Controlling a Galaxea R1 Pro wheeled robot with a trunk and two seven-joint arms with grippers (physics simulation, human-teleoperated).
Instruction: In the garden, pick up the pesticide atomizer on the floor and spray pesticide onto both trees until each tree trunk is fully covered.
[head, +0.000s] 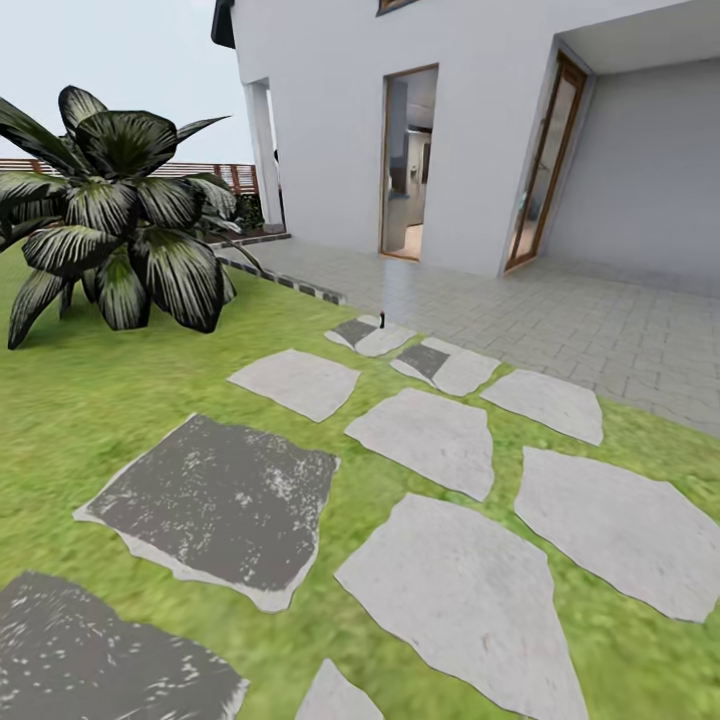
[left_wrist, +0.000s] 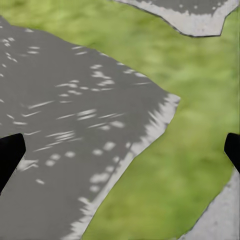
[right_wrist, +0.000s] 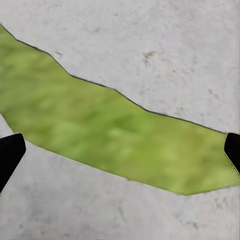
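Irregular flat stepping stones of mottled grey rock lie closest, set into blurry green grass floor with ragged pale edges. Some slabs are dark charcoal flecked with white, like the big one at the left; others are pale, chalky grey. Under the left gripper, the left wrist view shows a dark flecked slab meeting grass, and the two black fingers sit at opposite edges of the picture, spread wide with nothing between them. Under the right gripper, a band of grass runs between two pale stone slabs; its black fingers are likewise wide apart and empty.

Farther along, the stones grow smaller and lead toward a terrace of grey rectangular paving. A small dark upright object stands at the far end of the stone path, just by the paving edge; it is too small to identify, and it is well apart from both sets of fingers. At the left stands a broad-leaved bush with dark, white-streaked leaves. Beyond it runs a brown slatted wooden fence. A white house wall with a wood-framed open doorway closes the view.
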